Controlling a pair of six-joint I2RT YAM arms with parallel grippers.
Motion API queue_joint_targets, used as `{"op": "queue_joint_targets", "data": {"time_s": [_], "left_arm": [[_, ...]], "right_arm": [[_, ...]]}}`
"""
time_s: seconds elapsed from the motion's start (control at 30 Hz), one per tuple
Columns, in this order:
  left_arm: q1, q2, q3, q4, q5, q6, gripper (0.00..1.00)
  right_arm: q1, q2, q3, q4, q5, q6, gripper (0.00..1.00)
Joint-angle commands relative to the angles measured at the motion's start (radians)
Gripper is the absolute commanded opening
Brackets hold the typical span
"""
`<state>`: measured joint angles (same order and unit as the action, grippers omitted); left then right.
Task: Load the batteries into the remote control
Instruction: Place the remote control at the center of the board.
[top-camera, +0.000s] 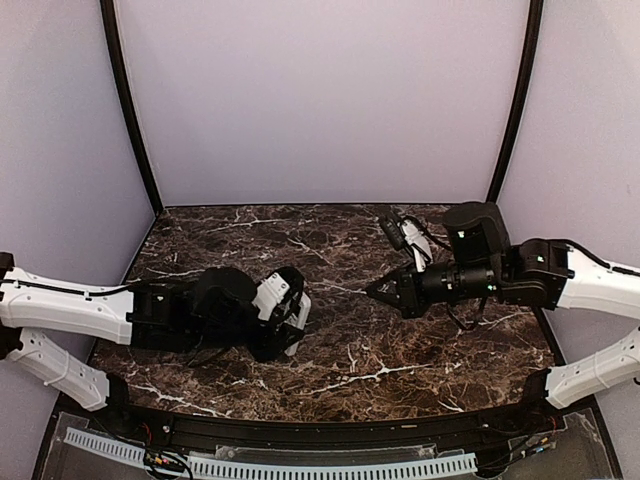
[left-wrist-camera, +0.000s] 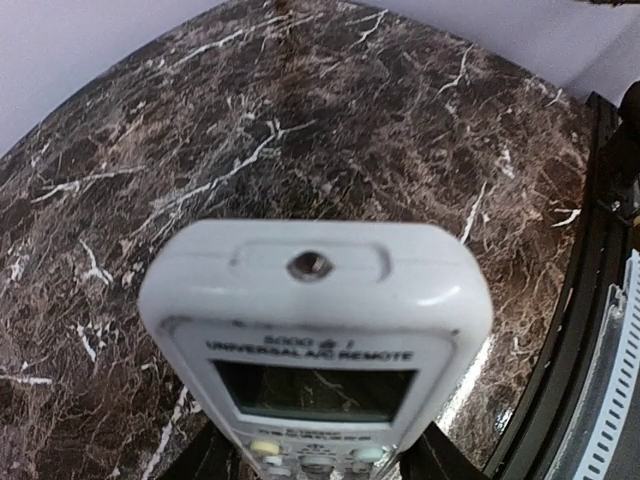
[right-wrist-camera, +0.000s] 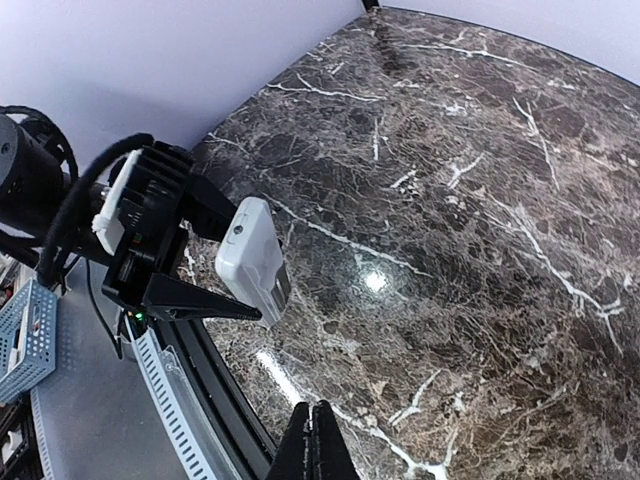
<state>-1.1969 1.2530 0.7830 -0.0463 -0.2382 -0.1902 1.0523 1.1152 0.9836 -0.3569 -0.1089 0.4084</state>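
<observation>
The dark marble table (top-camera: 350, 350) lies under both of my arms, which reach in low from either side toward its middle. My left arm (top-camera: 70, 310) ends in my left gripper (top-camera: 293, 312), and it is clamped on the remote control (left-wrist-camera: 315, 330): the two black fingers (right-wrist-camera: 190, 298) press against its long sides, one above and one below in the right wrist view. The white body sticks out well past my fingertips over the marble. The face of the remote control is turned toward my left wrist camera, so its dark screen (left-wrist-camera: 313, 390) sits just ahead of my grip, with a row of small buttons (left-wrist-camera: 265, 447) nearer to me, between my fingers. My right arm (top-camera: 590, 285) points its right gripper (top-camera: 378, 290) across at the left one, the two tips near each other but apart. The right fingers (right-wrist-camera: 318, 445) are pressed flat together with nothing between them, hanging above the marble near the table's middle.
</observation>
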Motion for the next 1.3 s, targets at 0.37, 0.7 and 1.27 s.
{"op": "queue_joint_targets", "data": {"time_s": [0.37,0.7,1.27], "left_arm": [[0.014,0.488,0.418,-0.787,0.197,-0.191,0.0],[0.028,0.719,0.586,-0.975,0.328,-0.016,0.2],[0.036,0.735,0.67,-0.92,0.315,0.034,0.99]], "right_arm": [[-0.007,-0.029,-0.059,-0.066,0.018,0.064,0.0],[-0.005,-0.033,-0.078,-0.059,-0.016,0.071,0.0],[-0.007,-0.051,-0.086,-0.073,0.054,0.076,0.28]]}}
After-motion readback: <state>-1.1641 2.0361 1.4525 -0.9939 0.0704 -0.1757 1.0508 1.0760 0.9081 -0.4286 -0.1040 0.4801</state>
